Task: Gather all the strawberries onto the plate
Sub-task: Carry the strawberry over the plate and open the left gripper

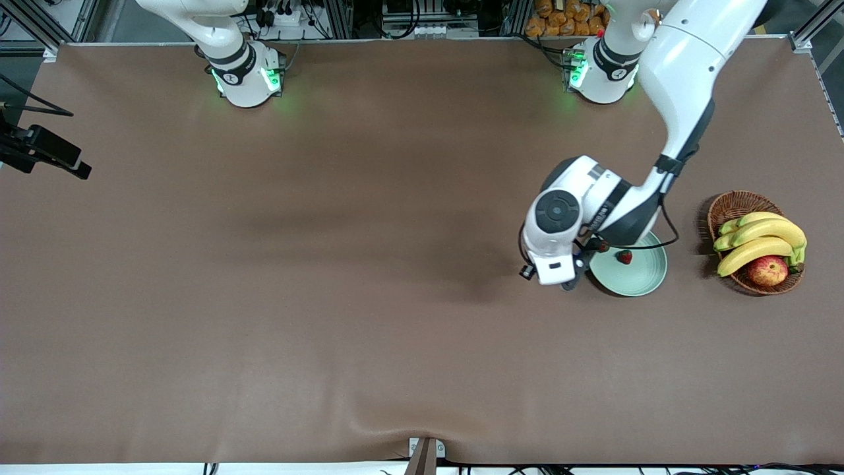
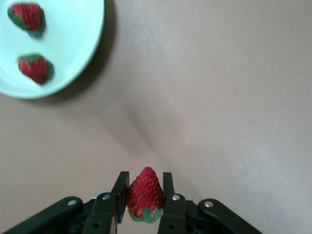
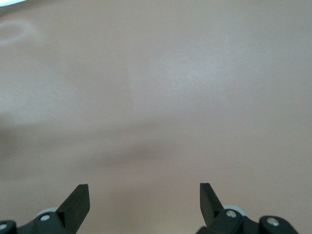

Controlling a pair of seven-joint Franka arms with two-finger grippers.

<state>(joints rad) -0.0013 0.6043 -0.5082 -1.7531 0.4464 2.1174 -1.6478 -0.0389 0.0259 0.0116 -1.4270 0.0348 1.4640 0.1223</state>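
A small red strawberry (image 2: 145,194) is clamped in the left gripper (image 2: 144,197) just beside the pale mint-green plate (image 2: 73,58); released early, it could be dropped short onto the table. The right gripper (image 3: 144,202) is held open, waiting.

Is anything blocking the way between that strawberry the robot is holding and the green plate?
Nothing visible. The left gripper holds the strawberry over bare table beside the plate. Only open tabletop lies between them, and the two strawberries already on the plate leave room.

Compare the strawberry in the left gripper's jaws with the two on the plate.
The small red gripped strawberry is clamped in the left gripper, tip up, over bare brown table beside the dish. The two plated strawberries lie loose on their sides in the round pale mint-green plate. All three are red with green tops.
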